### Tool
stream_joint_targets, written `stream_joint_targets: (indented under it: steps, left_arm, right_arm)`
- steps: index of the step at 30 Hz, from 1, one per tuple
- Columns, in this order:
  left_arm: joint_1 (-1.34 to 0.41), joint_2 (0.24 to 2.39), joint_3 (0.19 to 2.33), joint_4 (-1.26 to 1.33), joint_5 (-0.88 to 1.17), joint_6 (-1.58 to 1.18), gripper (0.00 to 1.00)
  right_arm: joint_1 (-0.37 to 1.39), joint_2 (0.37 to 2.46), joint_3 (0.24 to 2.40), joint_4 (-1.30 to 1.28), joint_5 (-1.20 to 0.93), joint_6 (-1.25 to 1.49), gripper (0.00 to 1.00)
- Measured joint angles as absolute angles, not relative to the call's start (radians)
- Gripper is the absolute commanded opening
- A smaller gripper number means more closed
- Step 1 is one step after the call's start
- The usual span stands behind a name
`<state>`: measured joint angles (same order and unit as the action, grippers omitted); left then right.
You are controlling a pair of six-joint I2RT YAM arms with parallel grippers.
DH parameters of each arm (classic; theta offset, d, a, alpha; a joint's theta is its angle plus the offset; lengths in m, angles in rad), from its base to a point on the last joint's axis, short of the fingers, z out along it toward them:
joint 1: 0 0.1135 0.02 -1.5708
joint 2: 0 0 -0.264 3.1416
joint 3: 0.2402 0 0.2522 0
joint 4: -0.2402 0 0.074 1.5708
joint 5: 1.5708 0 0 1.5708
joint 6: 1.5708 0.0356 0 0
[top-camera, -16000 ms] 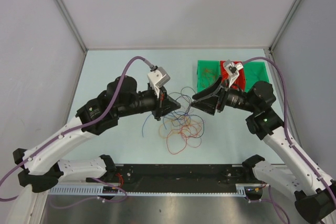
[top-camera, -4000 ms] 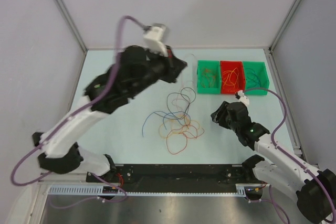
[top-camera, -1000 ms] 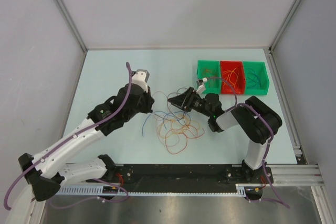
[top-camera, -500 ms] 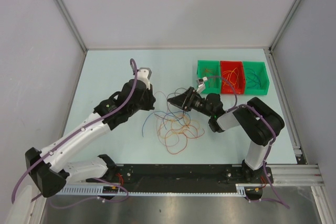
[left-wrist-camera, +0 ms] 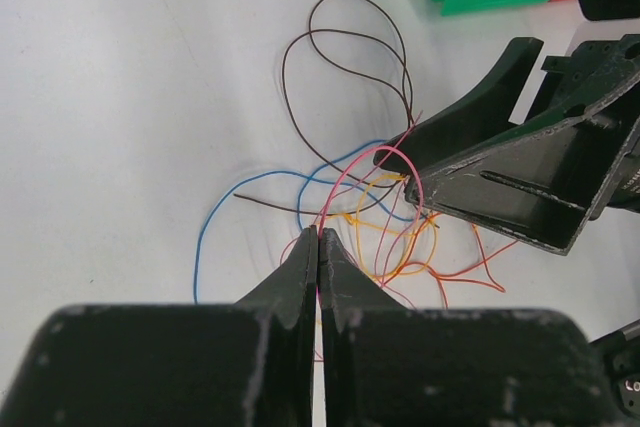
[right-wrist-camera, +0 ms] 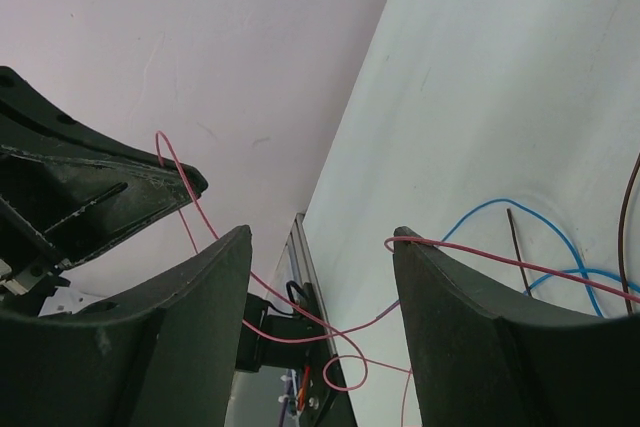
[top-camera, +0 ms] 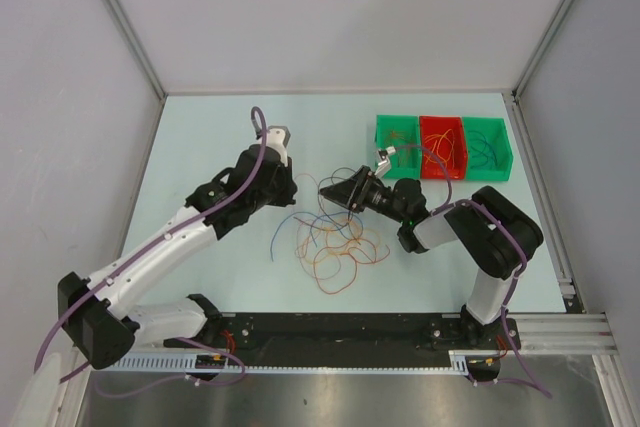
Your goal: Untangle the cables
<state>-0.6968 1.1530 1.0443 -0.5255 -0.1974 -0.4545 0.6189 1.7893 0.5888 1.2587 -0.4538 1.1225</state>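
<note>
Cables (top-camera: pixel 335 237) lie tangled mid-worktop (top-camera: pixel 210 137), left of and nearer than the row of coloured bins (top-camera: pixel 395 173). Right pincer (right-wrist-camera: pixel 320 242) stands released at the heap's far edge, with a pink cable (left-wrist-camera: pixel 398 150) draped over one finger. Left pincer (left-wrist-camera: pixel 318 245) is clenched on that pink cable.

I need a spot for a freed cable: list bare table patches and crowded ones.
Bare: the far-left table between the side wall and the left arm; the strip between the left arm and the bins. Crowded: the centre, where the cables lie by the left pincer and right pincer.
</note>
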Motion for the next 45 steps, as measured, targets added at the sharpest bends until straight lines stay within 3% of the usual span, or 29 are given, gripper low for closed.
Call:
stream_joint_targets:
  steps: [33, 41, 45]
  left_arm:
    - [-0.674, 1.125, 1.0, -0.518, -0.114, -0.471, 0.0]
    - [-0.673, 1.126, 1.001, -0.518, -0.061, -0.468, 0.0]
    - [-0.673, 1.128, 1.001, -0.518, -0.048, -0.462, 0.0]
  right_arm:
    - [0.62, 1.789, 0.587, 1.279, -0.449, 1.113, 0.64]
    - [0.628, 1.738, 0.595, 1.149, -0.412, 1.012, 0.64]
    - [0.639, 1.645, 0.597, 0.968, -0.343, 0.939, 0.66]
